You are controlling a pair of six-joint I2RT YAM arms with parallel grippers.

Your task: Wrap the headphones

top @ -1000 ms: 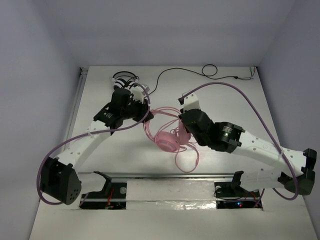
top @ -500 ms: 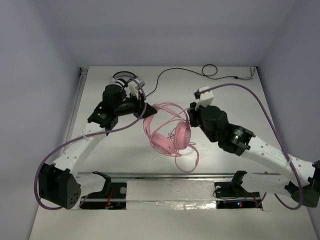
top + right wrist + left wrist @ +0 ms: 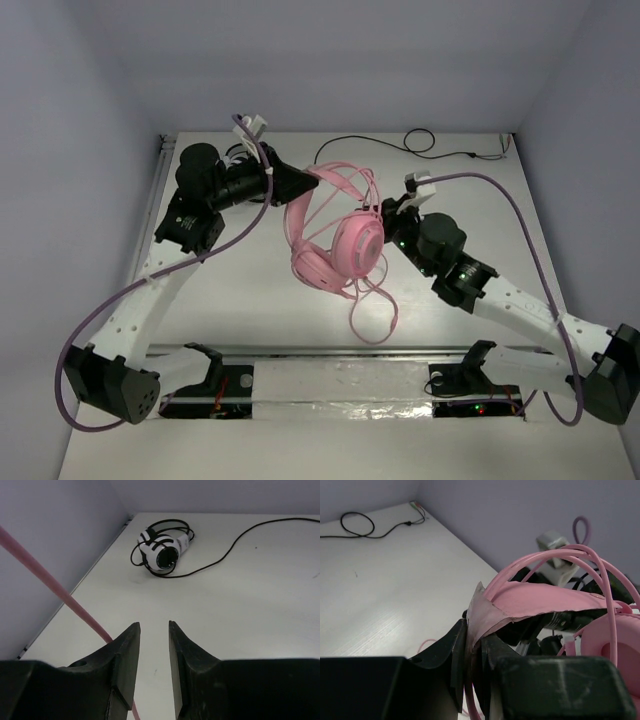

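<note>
The pink headphones point(image 3: 356, 240) hang in the air over the middle of the table. My left gripper point(image 3: 303, 184) is shut on their headband point(image 3: 545, 600), and cable loops lie over that band. The earcups dangle below, and the thin pink cable point(image 3: 378, 318) trails down to the table. My right gripper point(image 3: 392, 218) is open and empty, just right of the earcups. In the right wrist view its fingers point(image 3: 154, 625) stand apart over bare table, with a stretch of pink cable point(image 3: 50, 582) passing to their left.
Small black-and-white headphones point(image 3: 160, 552) lie at the far left, mostly hidden behind my left arm in the top view. Their black cable point(image 3: 420, 140) runs along the far edge to the right corner. Grey walls enclose the table on three sides.
My left gripper rose, lifting the headphones off the table. My right gripper opened a little at their right side.
</note>
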